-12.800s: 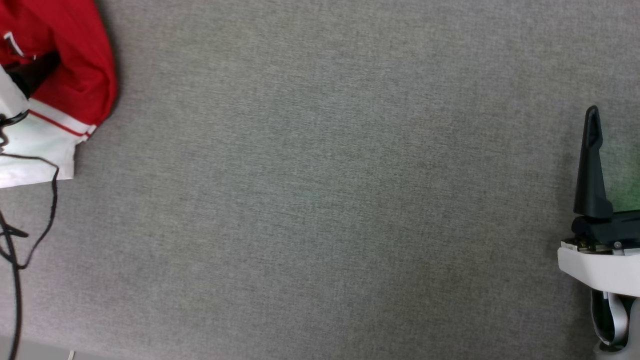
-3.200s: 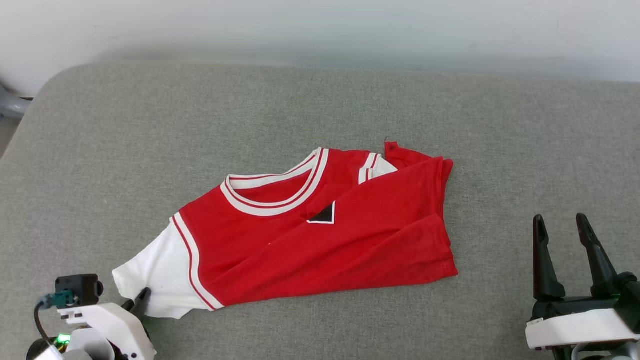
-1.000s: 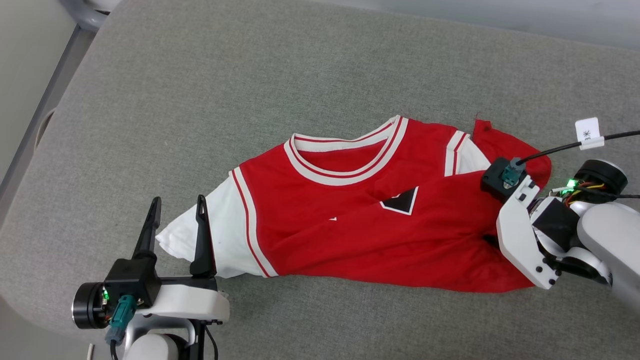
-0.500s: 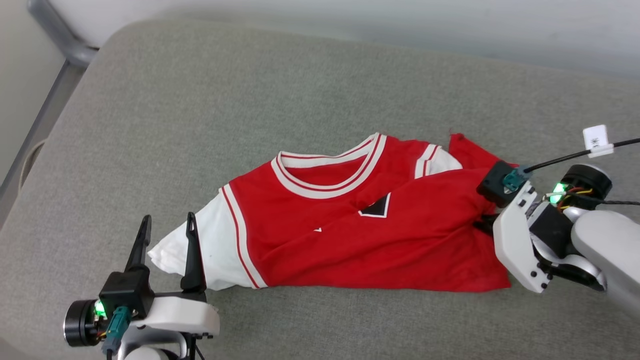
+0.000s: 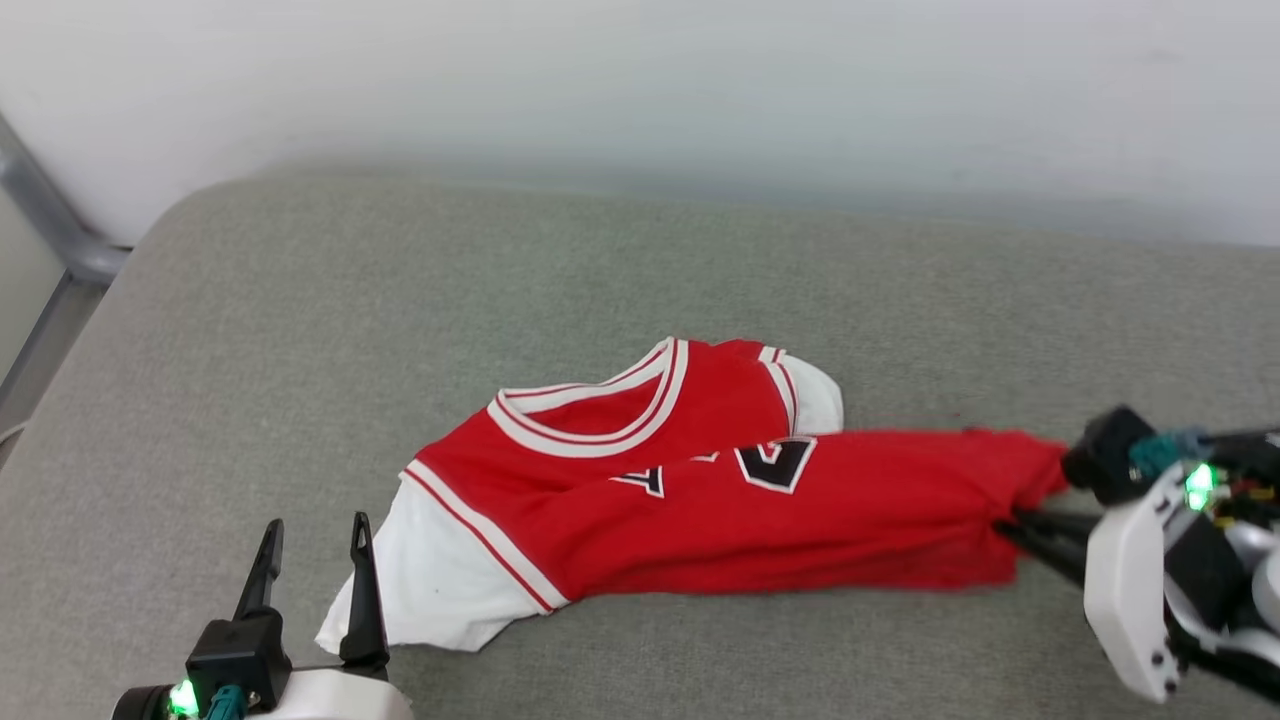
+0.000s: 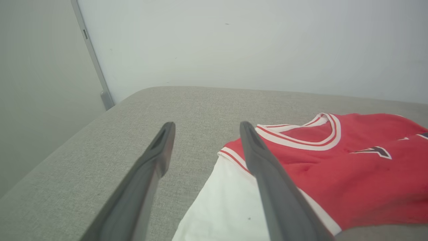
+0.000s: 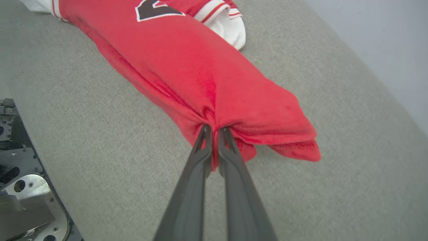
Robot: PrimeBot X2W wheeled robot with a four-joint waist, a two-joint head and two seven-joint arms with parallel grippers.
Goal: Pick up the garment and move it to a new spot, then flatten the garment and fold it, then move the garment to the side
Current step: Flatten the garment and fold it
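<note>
The garment point(image 5: 700, 500), a red jersey shirt with white sleeves and black lettering, lies stretched across the grey cushion point(image 5: 500, 270). My right gripper point(image 5: 1010, 528) is shut on the garment's red hem at the right; in the right wrist view its fingers point(image 7: 214, 131) pinch bunched red cloth point(image 7: 200, 77). My left gripper point(image 5: 312, 535) stands open at the lower left, beside the white sleeve point(image 5: 440, 590). From the left wrist, its two fingers point(image 6: 204, 129) spread apart over the cushion, the right one above the white sleeve point(image 6: 227, 207), nothing between them.
A pale wall point(image 5: 640, 90) runs behind the cushion. A grey metal post point(image 5: 50, 220) stands at the far left, past the cushion's rounded corner. Bare cushion lies ahead of the garment and to its left. Robot base parts point(image 7: 20, 187) show at the right wrist view's lower left.
The right gripper has shut on the red hem and pulled it rightwards, stretching the body out and uncovering more lettering. The head camera has tilted up. The left gripper stays open.
</note>
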